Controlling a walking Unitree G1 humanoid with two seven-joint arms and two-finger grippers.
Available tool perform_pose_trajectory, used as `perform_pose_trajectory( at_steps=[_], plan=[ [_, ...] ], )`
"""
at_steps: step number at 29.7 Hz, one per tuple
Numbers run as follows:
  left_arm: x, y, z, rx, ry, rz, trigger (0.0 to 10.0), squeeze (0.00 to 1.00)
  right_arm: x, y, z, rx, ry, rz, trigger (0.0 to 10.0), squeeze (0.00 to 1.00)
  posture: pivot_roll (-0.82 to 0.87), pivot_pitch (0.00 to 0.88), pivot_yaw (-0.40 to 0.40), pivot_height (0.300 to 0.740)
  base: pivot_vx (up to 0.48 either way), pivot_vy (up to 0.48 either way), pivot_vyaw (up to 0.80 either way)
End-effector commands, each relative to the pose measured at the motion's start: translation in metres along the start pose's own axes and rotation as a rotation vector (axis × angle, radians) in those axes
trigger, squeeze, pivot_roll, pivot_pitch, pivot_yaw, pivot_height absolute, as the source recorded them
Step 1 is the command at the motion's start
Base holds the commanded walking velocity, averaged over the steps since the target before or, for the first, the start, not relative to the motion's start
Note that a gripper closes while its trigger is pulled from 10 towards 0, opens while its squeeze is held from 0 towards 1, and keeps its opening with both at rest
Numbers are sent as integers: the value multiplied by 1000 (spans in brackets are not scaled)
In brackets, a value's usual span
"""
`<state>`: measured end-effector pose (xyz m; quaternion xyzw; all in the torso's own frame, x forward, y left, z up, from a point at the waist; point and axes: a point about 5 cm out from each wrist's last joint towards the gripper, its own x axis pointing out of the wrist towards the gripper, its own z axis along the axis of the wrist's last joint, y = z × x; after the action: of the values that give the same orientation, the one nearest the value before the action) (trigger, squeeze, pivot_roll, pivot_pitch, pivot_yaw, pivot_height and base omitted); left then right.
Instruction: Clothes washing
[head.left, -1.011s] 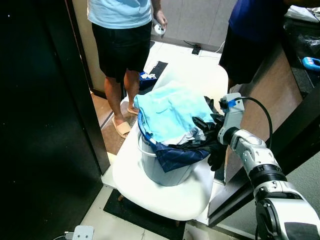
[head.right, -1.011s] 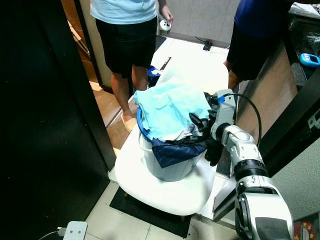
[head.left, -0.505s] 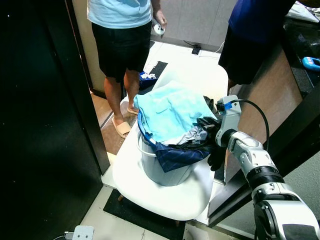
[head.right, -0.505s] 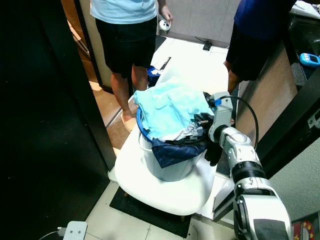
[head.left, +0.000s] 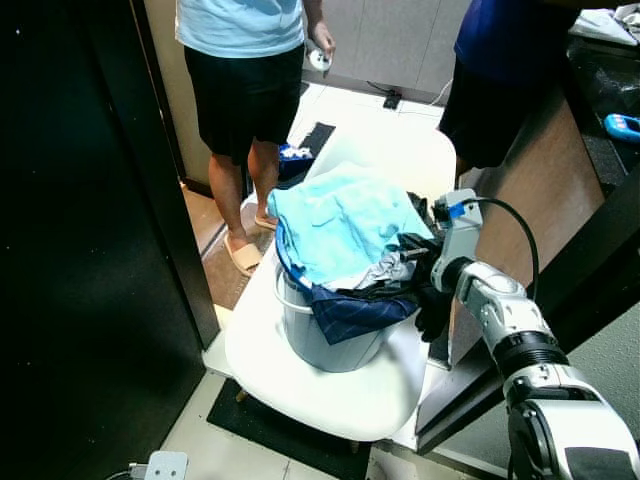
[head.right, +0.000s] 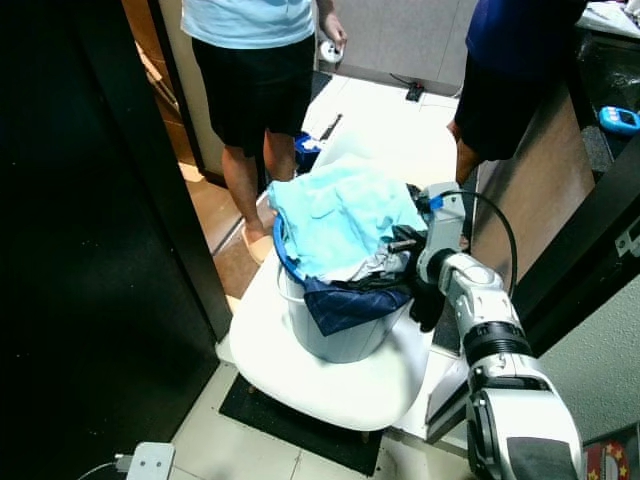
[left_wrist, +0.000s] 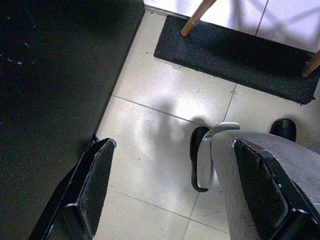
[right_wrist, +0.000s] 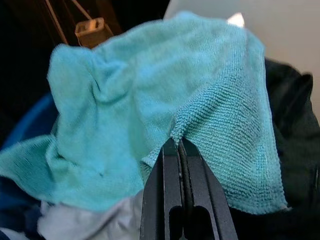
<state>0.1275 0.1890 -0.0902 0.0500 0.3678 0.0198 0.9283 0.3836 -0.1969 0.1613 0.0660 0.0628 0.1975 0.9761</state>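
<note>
— Right gripper (right_wrist: 179, 145), item one: where do you see it and what is its state?

— You see it at centre right of the left eye view, at the right side of the heaped laundry; its two black fingers (right_wrist: 165, 190) are pressed together, pinching a fold of the turquoise towel (head.left: 335, 222) near that towel's right edge.

— Item two, the clothes?

— Your turquoise towel lies on top of the heap, centre of the frame; beneath it a grey-white garment (head.left: 375, 270), a navy checked cloth (head.left: 355, 310) hanging over the front rim, and a black garment (head.left: 418, 212) at the right; all piled in a pale bucket (head.left: 330, 345) with a blue rim (head.left: 284, 262).

— Item three, what bears the bucket?

— A white chair (head.left: 320, 385), bucket on its seat, lower centre; a dark mat (head.left: 290, 435) on the tiled floor beneath it.

— Item four, your left gripper?

— Left gripper (left_wrist: 170, 185): fingers spread wide apart, nothing between them, pointing down at pale floor tiles (left_wrist: 160, 120) beside the mat and two wooden chair legs (left_wrist: 197, 15).

— Item five, surroundings?

— A person in dark shorts (head.left: 245, 95) at upper left, holding a small white object (head.left: 318, 58); a second person in dark blue (head.left: 500, 70) at upper right; a dark panel (head.left: 80, 250) along the left edge; the white camera mount of your left wrist at bottom left.
</note>
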Motion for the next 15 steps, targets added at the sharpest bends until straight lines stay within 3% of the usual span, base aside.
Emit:
perform_pose_trajectory(
  at_steps=[1,2,4,5,7,9,15],
  plan=[
    [-15,-22,-34,20,162,-91,10000,0,3,6,13,62,-62,51,0,0,161,90,-98,740,0,0,0],
    [-13,-22,-32,20,161,-91,10000,0,6,17,30,160,-147,153,0,0,160,72,-94,740,0,0,0],
    [-13,-22,-32,20,161,-91,10000,0,6,17,30,160,-147,153,0,0,160,72,-94,740,0,0,0],
    [-11,-21,-28,21,157,-90,10000,0,6,29,49,248,-239,272,0,0,160,55,-91,740,0,0,0],
    [-11,-21,-28,21,157,-90,10000,0,6,29,49,248,-239,272,0,0,160,55,-91,740,0,0,0],
    [-3,-17,-17,22,138,-83,10000,0,6,47,88,363,-404,419,0,0,162,5,-84,740,0,0,0],
    [3,-13,-8,24,125,-78,10000,0,9,48,105,416,-474,406,0,0,159,0,-79,740,0,0,0]
  ],
)
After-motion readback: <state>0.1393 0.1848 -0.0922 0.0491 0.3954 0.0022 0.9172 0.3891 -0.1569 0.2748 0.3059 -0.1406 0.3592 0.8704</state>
